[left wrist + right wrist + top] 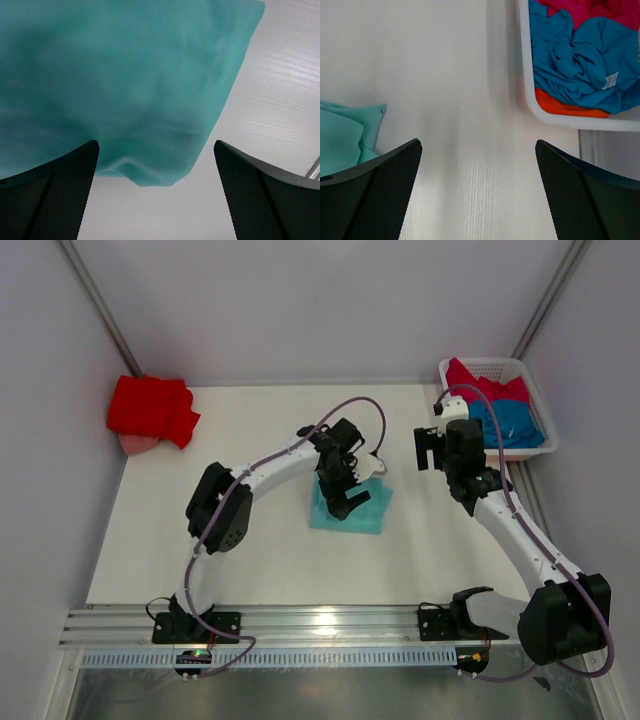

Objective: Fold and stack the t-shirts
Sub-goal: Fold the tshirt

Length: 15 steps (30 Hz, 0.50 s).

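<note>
A mint-teal t-shirt point(352, 512) lies folded in a small square at the table's middle. My left gripper point(345, 492) hovers right over it, open and empty. In the left wrist view the shirt point(125, 75) fills the top, its near corner between my open fingers point(60, 195). A bright red t-shirt point(150, 408) lies bunched at the back left. A blue t-shirt point(515, 422) and a crimson-pink one point(480, 385) lie crumpled in the white basket point(482, 362). My right gripper point(432, 450) is open and empty over bare table between the teal shirt point(340, 142) and the basket point(560, 119).
A pinkish patch point(138, 445) shows under the red shirt's near edge. An orange cloth point(565, 106) lies under the blue shirt point(580, 65) in the basket. The basket sits at the table's back right corner by the wall. A metal rail point(320, 625) runs along the near edge.
</note>
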{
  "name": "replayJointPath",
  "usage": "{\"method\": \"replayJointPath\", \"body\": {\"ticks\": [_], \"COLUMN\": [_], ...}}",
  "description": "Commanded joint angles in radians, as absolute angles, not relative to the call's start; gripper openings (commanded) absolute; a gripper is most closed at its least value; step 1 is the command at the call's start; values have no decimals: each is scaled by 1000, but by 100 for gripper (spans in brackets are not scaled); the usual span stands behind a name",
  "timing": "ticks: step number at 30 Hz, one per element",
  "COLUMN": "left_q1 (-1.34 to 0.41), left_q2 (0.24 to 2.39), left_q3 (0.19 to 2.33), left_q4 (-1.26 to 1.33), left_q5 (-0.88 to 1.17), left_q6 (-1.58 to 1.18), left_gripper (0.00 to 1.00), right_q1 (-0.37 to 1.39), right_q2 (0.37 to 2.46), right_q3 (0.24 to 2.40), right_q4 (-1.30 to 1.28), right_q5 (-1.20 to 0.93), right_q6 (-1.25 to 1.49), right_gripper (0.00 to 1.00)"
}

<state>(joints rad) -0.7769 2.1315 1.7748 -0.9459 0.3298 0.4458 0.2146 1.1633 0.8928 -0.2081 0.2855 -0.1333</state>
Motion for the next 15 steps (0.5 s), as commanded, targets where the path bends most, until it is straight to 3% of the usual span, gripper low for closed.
{"method": "replayJointPath", "body": {"ticks": [1,11,15], "left_q1": [-773,-681,-614], "left_q2": [2043,1939,1884], "left_q3": [1782,1864,1792], "left_q4": [-888,-844,-750], "left_q5": [310,362,318], "left_q6": [404,180,65], "left_gripper": [99,99,99], "right_q1": [218,218,218], "right_q2": [1177,1210,1233], "right_q3": [917,940,971], "right_q4": [-207,-258,-301], "right_q5": [258,135,91], "right_q6": [-138,-149,-158], "right_gripper": [99,99,99]}}
